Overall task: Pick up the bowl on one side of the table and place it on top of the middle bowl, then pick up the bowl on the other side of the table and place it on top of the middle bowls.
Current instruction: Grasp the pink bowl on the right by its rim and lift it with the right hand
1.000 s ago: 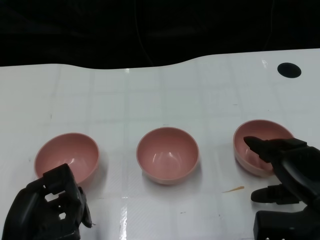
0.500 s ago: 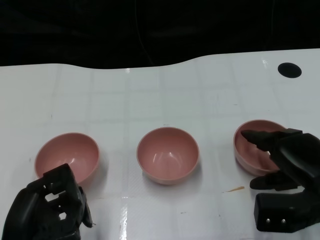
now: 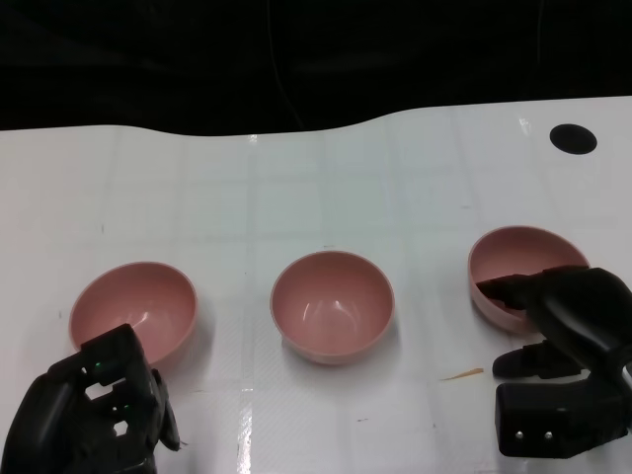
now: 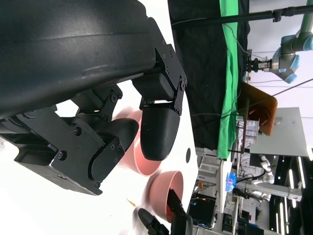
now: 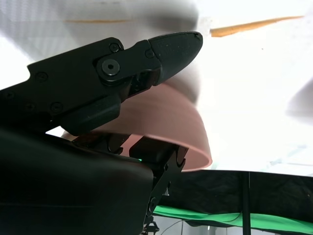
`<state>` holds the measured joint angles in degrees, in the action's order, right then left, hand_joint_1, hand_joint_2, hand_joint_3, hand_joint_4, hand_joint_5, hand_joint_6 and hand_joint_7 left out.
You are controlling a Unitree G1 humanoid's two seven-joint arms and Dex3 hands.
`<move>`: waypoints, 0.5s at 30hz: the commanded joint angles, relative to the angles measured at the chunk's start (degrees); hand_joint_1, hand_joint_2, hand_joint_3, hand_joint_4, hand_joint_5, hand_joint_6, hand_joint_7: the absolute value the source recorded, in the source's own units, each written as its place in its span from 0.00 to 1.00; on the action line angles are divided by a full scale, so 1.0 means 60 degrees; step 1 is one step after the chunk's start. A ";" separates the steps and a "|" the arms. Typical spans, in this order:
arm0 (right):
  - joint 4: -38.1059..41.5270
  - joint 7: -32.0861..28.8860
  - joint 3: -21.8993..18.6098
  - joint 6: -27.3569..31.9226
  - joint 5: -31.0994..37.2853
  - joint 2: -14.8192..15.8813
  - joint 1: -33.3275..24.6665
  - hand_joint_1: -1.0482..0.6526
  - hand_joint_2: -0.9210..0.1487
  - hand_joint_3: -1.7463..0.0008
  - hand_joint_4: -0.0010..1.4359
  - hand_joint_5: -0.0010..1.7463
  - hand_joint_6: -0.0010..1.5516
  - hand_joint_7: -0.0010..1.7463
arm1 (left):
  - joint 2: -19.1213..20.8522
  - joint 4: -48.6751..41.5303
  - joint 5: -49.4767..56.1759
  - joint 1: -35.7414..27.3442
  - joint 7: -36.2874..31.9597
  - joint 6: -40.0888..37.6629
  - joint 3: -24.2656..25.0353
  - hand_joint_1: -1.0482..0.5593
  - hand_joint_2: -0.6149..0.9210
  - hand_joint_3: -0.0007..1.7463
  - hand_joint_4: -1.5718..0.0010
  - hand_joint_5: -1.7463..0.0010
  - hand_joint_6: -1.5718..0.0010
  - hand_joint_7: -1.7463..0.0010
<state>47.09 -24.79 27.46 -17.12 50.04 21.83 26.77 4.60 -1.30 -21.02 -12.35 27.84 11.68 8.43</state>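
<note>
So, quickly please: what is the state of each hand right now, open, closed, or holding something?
Left hand: fingers curled in, holding nothing, just short of the left bowl.
Right hand: open around the rim of the right bowl, fingers inside, thumb outside.

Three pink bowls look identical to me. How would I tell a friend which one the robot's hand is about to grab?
Start at the white table and find the row of three glossy pink bowls. Go to the pink bowl at the right end, nearest the black round hole in the tabletop. Unlike the middle pink bowl and the left pink bowl, it has the right hand's black fingers over its near rim.
</note>
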 commanded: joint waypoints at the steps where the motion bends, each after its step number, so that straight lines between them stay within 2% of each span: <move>1: 0.0541 -0.0445 0.0154 -0.0143 -0.0026 -0.0083 0.0268 0.11 0.00 0.93 0.49 0.04 0.44 0.03 | 0.0170 0.0104 -0.0005 -0.0078 -0.0086 -0.0056 0.0106 0.65 0.71 0.76 0.43 0.00 0.50 0.00; 9: 0.1362 -0.1092 0.0519 -0.0891 -0.0077 -0.0130 0.0591 0.15 0.00 0.95 0.54 0.03 0.48 0.03 | 0.0154 0.0158 -0.0040 -0.0103 -0.0056 -0.0035 0.0110 0.65 0.71 0.76 0.43 0.00 0.51 0.00; 12: 0.1773 -0.1479 0.0689 -0.1401 -0.0014 -0.0162 0.0759 0.27 0.01 0.98 0.66 0.07 0.56 0.04 | 0.0170 0.0108 -0.0087 -0.0068 0.0020 -0.0016 0.0119 0.65 0.71 0.77 0.43 0.00 0.51 0.00; 13: 0.1974 -0.1762 0.0779 -0.1605 0.0045 -0.0201 0.0827 0.32 0.01 0.99 0.70 0.10 0.59 0.04 | 0.0177 0.0102 -0.0060 -0.0064 0.0013 -0.0001 0.0117 0.65 0.71 0.77 0.42 0.00 0.51 0.00; 14: 0.2135 -0.1975 0.0853 -0.1739 0.0080 -0.0231 0.0884 0.41 0.01 0.99 0.71 0.25 0.66 0.03 | 0.0181 0.0103 -0.0036 -0.0064 0.0001 0.0008 0.0114 0.65 0.71 0.77 0.42 0.00 0.51 0.00; 15: 0.2278 -0.2148 0.0922 -0.1845 0.0102 -0.0255 0.0939 0.46 0.00 0.99 0.67 0.41 0.71 0.02 | 0.0183 0.0103 -0.0020 -0.0064 -0.0007 0.0015 0.0113 0.65 0.71 0.77 0.42 0.00 0.51 0.00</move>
<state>59.25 -36.66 32.16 -27.10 50.28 20.34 31.77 4.65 -1.16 -21.03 -12.37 27.85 11.63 8.59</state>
